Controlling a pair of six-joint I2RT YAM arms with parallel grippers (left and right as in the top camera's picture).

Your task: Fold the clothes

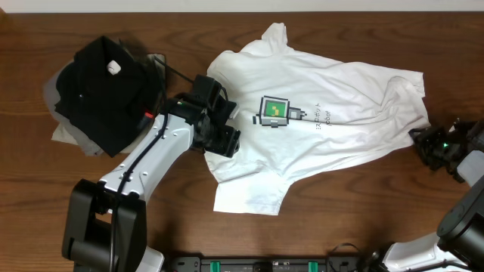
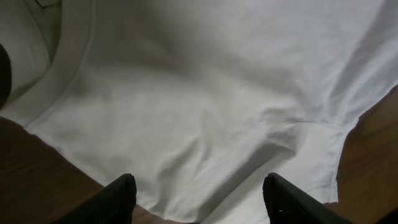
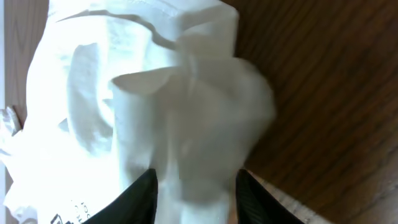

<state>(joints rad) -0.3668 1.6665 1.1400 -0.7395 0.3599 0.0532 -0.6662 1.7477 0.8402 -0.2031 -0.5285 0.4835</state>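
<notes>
The clothes, a white T-shirt (image 1: 340,132) with a green-and-grey pixel print (image 1: 274,111), lie spread face up across the wooden table. My left gripper (image 1: 224,140) hovers over the shirt's left side near the collar. In the left wrist view its gripper (image 2: 199,193) is open wide, with the white cloth (image 2: 217,93) flat beneath and nothing between the fingers. My right gripper (image 1: 426,141) sits at the shirt's right hem. In the right wrist view the gripper (image 3: 196,190) is closing around a blurred, loose bunch of hem cloth (image 3: 186,112).
A black folded garment (image 1: 102,83) with a white tag (image 1: 114,67) lies on a grey garment (image 1: 64,132) at the back left, close to my left arm. Bare wooden table (image 1: 363,211) shows in front of the shirt.
</notes>
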